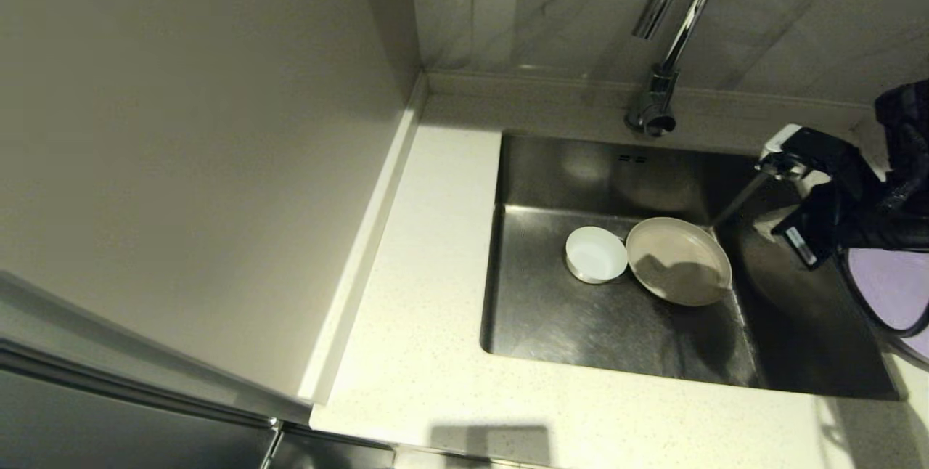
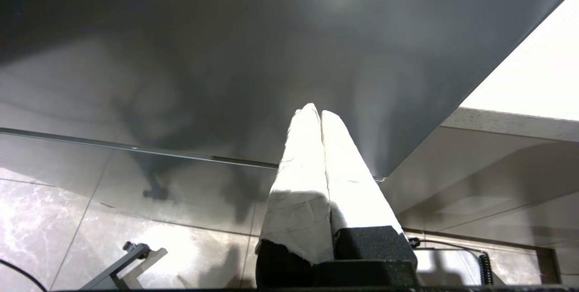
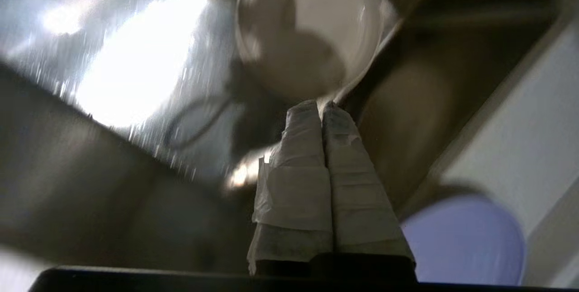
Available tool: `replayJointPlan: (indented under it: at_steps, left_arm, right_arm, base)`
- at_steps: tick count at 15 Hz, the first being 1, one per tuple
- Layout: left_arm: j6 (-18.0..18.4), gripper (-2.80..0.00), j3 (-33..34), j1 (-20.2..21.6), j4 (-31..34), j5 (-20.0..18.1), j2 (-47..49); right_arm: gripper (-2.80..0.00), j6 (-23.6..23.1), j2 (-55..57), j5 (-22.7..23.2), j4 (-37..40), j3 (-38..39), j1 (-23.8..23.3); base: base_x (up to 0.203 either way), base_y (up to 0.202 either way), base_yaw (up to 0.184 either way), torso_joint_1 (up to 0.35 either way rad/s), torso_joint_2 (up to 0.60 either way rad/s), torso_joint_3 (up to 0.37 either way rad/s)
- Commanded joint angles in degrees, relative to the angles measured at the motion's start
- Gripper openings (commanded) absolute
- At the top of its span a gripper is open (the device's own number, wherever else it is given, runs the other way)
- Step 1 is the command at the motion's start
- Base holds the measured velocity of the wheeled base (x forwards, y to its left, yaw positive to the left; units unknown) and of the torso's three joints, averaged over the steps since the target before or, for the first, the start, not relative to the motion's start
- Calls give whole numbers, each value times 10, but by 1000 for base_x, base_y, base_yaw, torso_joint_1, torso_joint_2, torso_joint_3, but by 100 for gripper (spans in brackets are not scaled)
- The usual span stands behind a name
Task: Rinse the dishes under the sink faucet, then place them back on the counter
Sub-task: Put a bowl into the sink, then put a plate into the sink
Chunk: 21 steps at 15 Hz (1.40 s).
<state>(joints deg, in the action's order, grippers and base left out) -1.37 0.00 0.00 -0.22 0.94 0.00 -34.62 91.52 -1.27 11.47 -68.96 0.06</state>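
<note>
A beige plate [image 1: 678, 260] [image 3: 307, 30] lies tilted in the steel sink [image 1: 566, 324], touching a small white bowl [image 1: 596, 254] on its left. My right gripper [image 1: 715, 224] [image 3: 323, 104] reaches down from the right, and its taped fingers are shut and empty. A lavender plate [image 1: 889, 287] [image 3: 466, 237] sits on the counter to the right of the sink, partly behind my right arm. The chrome faucet [image 1: 678, 33] stands behind the sink; no water shows. My left gripper [image 2: 316, 110] is shut and empty, parked low beside a dark cabinet front.
The speckled counter [image 1: 428, 309] runs along the left and front of the sink. A wall panel [image 1: 181, 164] rises at the left. Two overflow slots [image 1: 631, 158] mark the sink's back wall. A black cable [image 1: 864, 302] loops over the lavender plate.
</note>
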Motion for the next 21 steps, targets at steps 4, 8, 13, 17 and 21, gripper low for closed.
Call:
replayJointPlan:
  at_steps: [4, 8, 13, 17, 21]
  left_arm:
    - [0, -280, 0, 0, 0, 0, -1]
    - [0, -280, 0, 0, 0, 0, -1]
    - [0, -280, 0, 0, 0, 0, -1]
    - [0, -280, 0, 0, 0, 0, -1]
    - [0, -280, 0, 0, 0, 0, -1]
  right_arm:
    - [-280, 3, -38, 19, 187, -70, -98]
    - [-280, 80, -41, 27, 306, -138, -119]
    - [-280, 142, 31, -20, 305, -170, -145]
    - [-280, 151, 68, -38, 263, -172, -180]
    - [0, 150, 77, -40, 246, -172, -182]
  base:
    - [0, 0, 0, 0, 0, 0]
    - [0, 0, 0, 0, 0, 0]
    - [0, 0, 0, 0, 0, 0]
    - [0, 0, 0, 0, 0, 0]
    - [0, 0, 0, 0, 0, 0]
